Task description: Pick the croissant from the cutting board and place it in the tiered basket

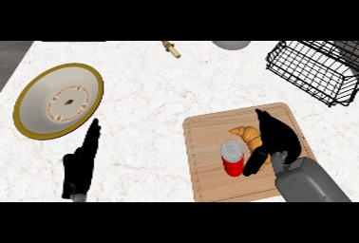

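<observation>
Right robot hand (279, 135) over croissant (248, 134), marble counter (154, 99).

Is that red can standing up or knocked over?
Upright: the red can shows its round silver top, standing on the cutting board beside the croissant.

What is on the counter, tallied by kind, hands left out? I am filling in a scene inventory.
Food: 1, the croissant
Cans: 1, the red can
Boards: 1, the cutting board
Plates: 1, the gold-rimmed plate
Baskets: 1, the black wire basket
Unclear things at the far edge: 2
Total: 7
</observation>
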`<state>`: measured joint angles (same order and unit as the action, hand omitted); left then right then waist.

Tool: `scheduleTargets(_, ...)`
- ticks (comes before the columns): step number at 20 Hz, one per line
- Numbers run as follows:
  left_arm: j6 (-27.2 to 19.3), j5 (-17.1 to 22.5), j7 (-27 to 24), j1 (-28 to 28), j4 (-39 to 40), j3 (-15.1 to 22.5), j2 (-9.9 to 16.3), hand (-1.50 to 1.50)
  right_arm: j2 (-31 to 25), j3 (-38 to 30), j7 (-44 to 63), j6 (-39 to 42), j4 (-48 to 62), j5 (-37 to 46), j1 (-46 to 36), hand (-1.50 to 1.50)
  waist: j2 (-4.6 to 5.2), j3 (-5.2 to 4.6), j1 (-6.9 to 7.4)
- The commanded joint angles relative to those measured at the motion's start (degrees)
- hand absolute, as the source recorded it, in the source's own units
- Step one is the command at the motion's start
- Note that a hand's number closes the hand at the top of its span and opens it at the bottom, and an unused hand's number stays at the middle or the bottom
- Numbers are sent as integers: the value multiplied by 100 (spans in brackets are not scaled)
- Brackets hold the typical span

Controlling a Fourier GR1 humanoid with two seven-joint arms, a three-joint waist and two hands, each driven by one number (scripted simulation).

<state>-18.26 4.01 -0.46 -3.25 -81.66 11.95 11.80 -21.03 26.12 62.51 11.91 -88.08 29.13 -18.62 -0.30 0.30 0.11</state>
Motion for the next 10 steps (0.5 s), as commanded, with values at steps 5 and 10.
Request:
scheduleTargets(5,177,16,-115,23,557,-190,-68,0,403,-131,308,97,479,292,71,-150,35,-32,-1)
scheduleTargets(10,11,-174,126,-270,93,70,-281,0,500,66,-113,-39,540,712,379,150,30,-31,5)
